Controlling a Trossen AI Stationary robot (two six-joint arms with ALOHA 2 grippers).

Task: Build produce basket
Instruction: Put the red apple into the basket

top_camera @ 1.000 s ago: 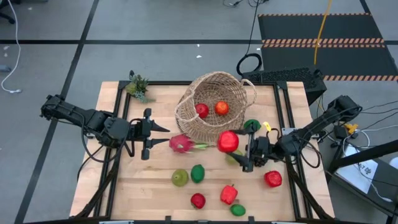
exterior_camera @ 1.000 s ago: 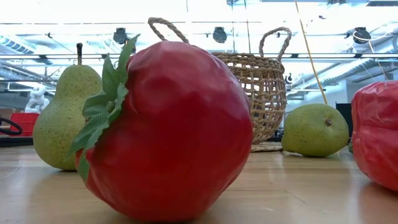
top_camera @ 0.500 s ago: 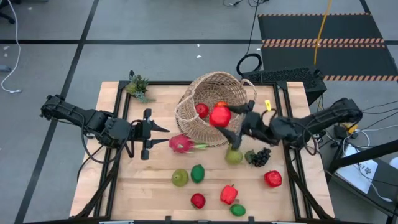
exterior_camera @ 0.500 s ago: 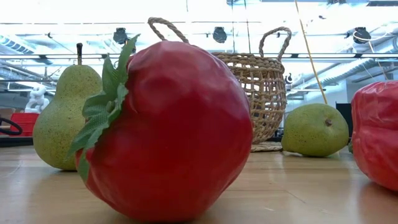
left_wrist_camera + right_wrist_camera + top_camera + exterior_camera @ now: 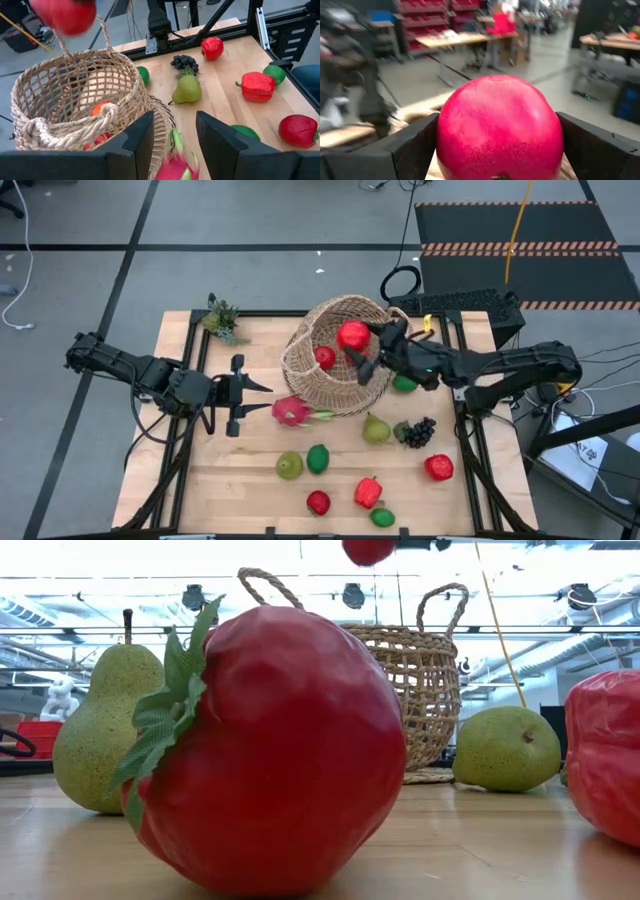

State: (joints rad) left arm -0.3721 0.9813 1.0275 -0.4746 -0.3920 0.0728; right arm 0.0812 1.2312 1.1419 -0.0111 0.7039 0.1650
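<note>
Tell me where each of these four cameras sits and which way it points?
High view: above the table, looking straight down; shows both dark arms, the right pincer holding a round red toy fruit over the large round tan woven wicker basket.
Low view: at tabletop height, looking level past a big red leafy toy fruit; hardly any robot shows.
Left wrist view: on the left arm, facing the basket; own left pincer open.
Right wrist view: on the right arm; own fingers clamp the fruit.
Shared: every view shows the held fruit.
</note>
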